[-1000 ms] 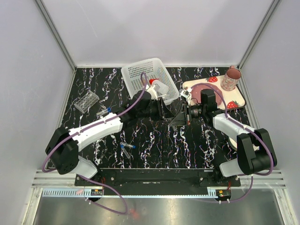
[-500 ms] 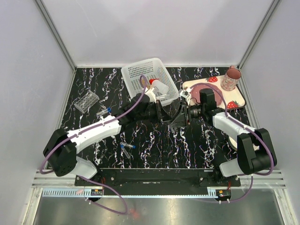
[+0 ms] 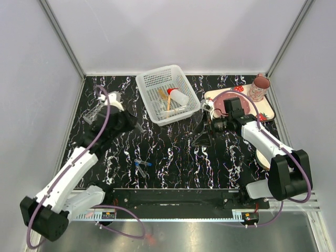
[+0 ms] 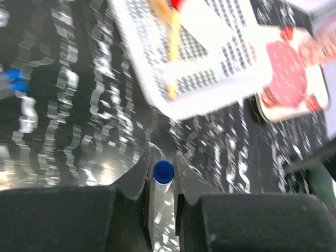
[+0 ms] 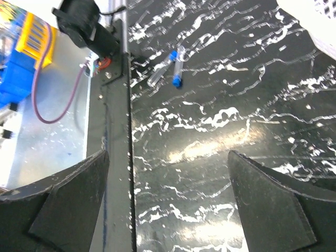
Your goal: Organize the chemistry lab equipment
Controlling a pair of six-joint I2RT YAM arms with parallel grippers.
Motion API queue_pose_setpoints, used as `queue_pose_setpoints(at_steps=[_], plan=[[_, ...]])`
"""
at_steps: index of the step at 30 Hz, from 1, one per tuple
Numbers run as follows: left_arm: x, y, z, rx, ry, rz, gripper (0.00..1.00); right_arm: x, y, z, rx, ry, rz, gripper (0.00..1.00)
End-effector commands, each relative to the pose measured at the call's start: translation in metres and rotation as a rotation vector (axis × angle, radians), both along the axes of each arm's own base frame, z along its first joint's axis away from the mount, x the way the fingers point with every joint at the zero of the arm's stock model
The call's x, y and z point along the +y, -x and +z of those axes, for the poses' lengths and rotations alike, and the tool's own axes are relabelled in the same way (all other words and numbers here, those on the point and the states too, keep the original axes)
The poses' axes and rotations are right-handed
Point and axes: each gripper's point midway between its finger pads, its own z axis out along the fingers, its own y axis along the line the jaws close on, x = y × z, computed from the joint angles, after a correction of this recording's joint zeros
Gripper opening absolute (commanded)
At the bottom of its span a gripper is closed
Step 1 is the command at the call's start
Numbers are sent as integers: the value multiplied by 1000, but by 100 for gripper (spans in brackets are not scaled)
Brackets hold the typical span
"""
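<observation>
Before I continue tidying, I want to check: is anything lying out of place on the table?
Yes. Four blue-capped tubes lie loose and flat on the table, two near its front edge and two at the left, outside the white basket. The left gripper is shut on a fifth tube.

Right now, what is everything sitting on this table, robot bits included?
table: one, black with white marbling
basket: one, white, back middle
squeeze bottle: one, translucent, red cap, lying in the basket
sticks: a few, orange, in the basket
loose tubes: four, clear, blue caps, two near the front edge and two at the left
held tube: one, blue cap, in the left gripper
tube rack: one, clear, back left, partly behind the left arm
tray: one, strawberry print, back right
plate: one, pink, on the tray
mug: one, pink, on the tray
left gripper: black, shut on the held tube
right gripper: black, open, empty
</observation>
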Motion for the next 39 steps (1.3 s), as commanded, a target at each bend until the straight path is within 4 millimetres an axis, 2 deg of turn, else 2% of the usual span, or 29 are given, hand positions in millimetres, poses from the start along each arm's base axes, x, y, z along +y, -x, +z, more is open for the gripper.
queue_pose_setpoints(at_steps=[1, 2, 5, 7, 14, 22, 27, 29, 32, 39], plan=[[78, -14, 8, -94, -226, 177, 6, -12, -13, -3, -108, 87, -31, 99], [92, -19, 10, -99, -235, 215, 6, -12, -13, -4, -106, 89, -32, 99], [115, -34, 12, -111, -256, 270, 6, -14, -14, -5, -109, 94, -37, 100], [121, -43, 16, -123, -257, 281, 6, -15, -15, -6, -111, 98, -38, 100], [148, -73, 9, -104, -277, 341, 6, -19, -17, -8, -125, 117, -46, 100], [163, -100, 11, -118, -269, 360, 6, -27, -24, -6, -150, 127, -72, 100], [165, -106, 8, -115, -260, 361, 6, -27, -22, -6, -152, 124, -65, 100], [177, -109, 8, -116, -265, 383, 6, -28, -23, -7, -157, 128, -65, 100], [182, -114, 8, -110, -270, 389, 6, -28, -22, -8, -156, 132, -64, 100], [193, -129, 18, -126, -261, 404, 6, -29, -24, -11, -159, 142, -65, 100]])
